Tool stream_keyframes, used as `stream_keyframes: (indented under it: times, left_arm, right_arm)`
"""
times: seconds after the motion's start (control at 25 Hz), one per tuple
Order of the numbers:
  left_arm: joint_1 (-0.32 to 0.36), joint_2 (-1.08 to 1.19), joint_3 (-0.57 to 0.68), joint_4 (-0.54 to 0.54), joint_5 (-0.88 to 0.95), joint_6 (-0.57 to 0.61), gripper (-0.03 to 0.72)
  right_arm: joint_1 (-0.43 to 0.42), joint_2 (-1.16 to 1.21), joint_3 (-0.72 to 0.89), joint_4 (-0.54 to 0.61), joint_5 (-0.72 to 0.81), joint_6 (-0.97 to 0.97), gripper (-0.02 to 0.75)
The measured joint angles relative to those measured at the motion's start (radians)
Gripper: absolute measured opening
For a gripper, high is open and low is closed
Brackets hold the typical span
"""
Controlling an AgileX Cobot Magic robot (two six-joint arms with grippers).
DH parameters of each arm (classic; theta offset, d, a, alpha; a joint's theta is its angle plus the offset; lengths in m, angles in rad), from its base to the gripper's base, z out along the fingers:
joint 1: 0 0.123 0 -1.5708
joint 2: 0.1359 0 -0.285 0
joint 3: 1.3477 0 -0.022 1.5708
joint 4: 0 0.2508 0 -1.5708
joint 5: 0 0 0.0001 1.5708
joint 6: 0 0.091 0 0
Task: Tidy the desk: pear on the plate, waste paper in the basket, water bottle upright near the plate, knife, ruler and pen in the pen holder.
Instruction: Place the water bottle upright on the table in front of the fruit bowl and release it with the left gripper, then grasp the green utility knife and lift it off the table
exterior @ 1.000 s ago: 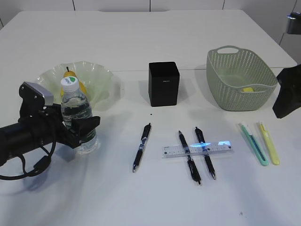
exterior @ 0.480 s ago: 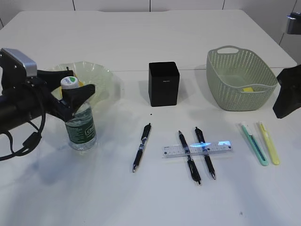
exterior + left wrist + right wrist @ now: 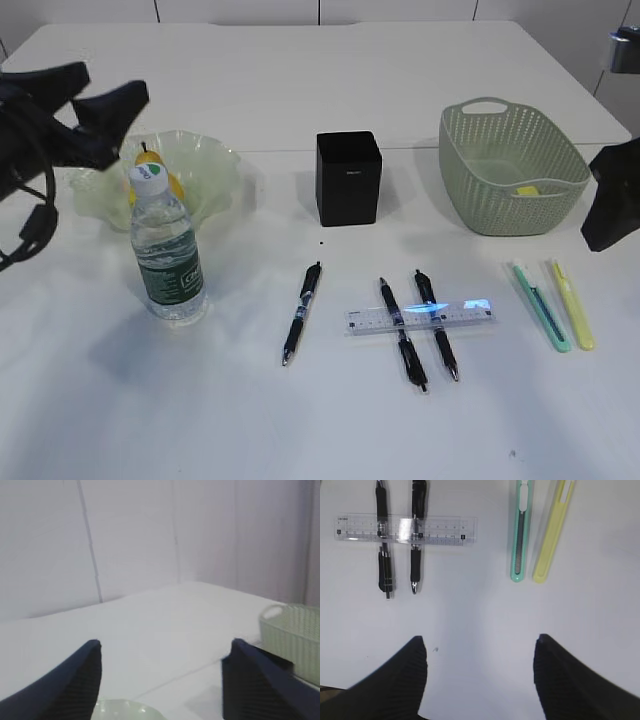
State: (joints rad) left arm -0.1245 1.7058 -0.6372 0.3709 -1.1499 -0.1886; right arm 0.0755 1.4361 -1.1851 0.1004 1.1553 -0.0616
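Left pincer [image 3: 100, 105] let go of bottle [image 3: 168, 255], rose to upper left, open. Right pincer [image 3: 479, 672] open too. Risk: ruler [image 3: 418, 317] atop pens may slip w/ a shallow grab.

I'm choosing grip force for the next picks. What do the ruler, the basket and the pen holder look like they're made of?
Ruler: clear hard plastic, glossy; the pens show through it and it glints.
Basket: pale green moulded plastic, matte, with a perforated weave pattern.
Pen holder: black, matte, box-shaped; probably plastic, though the look leaves it open.
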Motion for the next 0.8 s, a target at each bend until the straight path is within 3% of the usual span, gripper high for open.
stream_keyframes:
  times: [0.12,0.44,0.8]
  left_arm:
    - [0.026,-0.036,0.001,-0.114,0.055,0.0,0.561]
    - [0.146,-0.114,0.002,-0.266,0.357,0.0,0.561]
    - [0.153,-0.284,0.005,-0.371,0.862,0.0,0.559]
  right_arm:
    - [0.0,0.0,0.0,-0.007,0.0,-0.002,0.497]
    - [0.0,0.0,0.0,-0.007,-0.002,-0.004,0.497]
    - [0.0,0.0,0.0,-0.009,-0.003,-0.004,0.497]
